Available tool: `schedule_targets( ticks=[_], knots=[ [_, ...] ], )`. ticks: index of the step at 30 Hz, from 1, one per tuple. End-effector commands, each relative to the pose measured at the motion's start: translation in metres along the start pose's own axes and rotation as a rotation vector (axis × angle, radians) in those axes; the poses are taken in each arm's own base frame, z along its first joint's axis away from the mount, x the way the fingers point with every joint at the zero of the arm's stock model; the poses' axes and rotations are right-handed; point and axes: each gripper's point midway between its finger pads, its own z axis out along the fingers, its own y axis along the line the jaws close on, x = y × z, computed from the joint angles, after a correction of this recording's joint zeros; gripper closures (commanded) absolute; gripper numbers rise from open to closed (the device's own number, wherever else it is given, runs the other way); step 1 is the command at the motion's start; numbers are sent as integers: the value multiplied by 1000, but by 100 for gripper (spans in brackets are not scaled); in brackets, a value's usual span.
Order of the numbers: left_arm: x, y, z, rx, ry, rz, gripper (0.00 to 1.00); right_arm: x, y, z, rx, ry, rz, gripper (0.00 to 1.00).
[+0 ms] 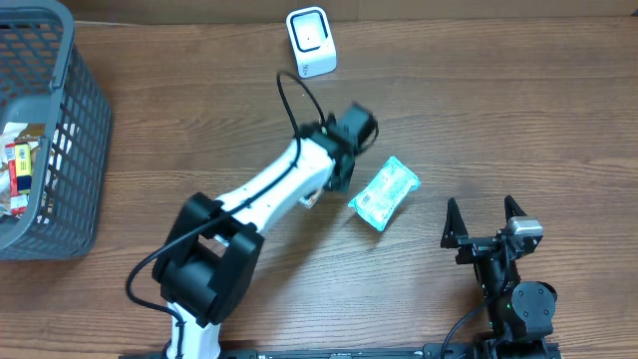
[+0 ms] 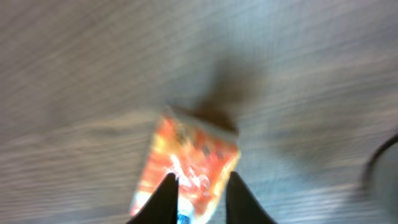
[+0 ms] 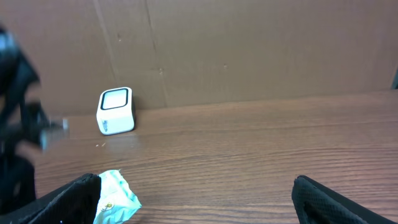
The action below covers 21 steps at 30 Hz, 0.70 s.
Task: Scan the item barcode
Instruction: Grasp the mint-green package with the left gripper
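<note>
My left gripper (image 2: 200, 177) hangs over a blurred orange-red packet (image 2: 186, 165) that casts a shadow on the wooden table. Its jaws stand a little apart, and the packet's flat face shows between and beyond them, clear of the right finger. From overhead, the left gripper (image 1: 339, 170) sits mid-table, below the white scanner (image 1: 310, 40), and the arm hides that packet. A teal packet (image 1: 385, 192) with a barcode lies just right of it, also seen from the right wrist (image 3: 115, 198). My right gripper (image 1: 485, 214) rests wide open near the front edge, empty (image 3: 199, 202).
A grey basket (image 1: 70, 130) holding several items stands at the far left. The scanner (image 3: 115, 111) stands at the back of the table against a brown wall. The left arm (image 3: 15, 124) blurs the left edge of the right wrist view.
</note>
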Motion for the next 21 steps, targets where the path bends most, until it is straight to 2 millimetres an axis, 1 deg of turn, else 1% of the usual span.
schedule_targets(
  ticks=[1, 2, 4, 5, 6, 7, 9, 13, 18, 21],
  knots=[
    [-48, 1, -58, 98, -125, -15, 71, 2, -1, 0, 3, -2, -4, 0],
    [-50, -5, -66, 145, -123, 6, 60, 2, -1, 0, 3, -2, -4, 0],
    [-51, -29, -79, 289, -115, 85, 43, 2, -1, 0, 3, -2, -4, 0],
    [-48, -43, -85, 374, -109, 138, 33, 2, -1, 0, 3, -2, -4, 0],
    [-44, -55, -89, 441, -103, 182, 26, 2, -1, 0, 3, -2, -4, 0],
    [-41, -62, -90, 474, -94, 205, 22, 2, -1, 0, 3, -2, -4, 0],
    [-34, -71, -88, 491, -80, 238, 13, 2, -1, 0, 3, -2, -4, 0],
    [-24, -91, -85, 501, -82, 338, 6, 2, -1, 0, 3, -2, -4, 0],
    [-16, -115, -92, 519, -105, 426, 1, 2, -1, 0, 3, -2, -4, 0],
    [-10, -123, -93, 510, -105, 451, 0, 2, -1, 0, 3, -2, -4, 0]
  ],
)
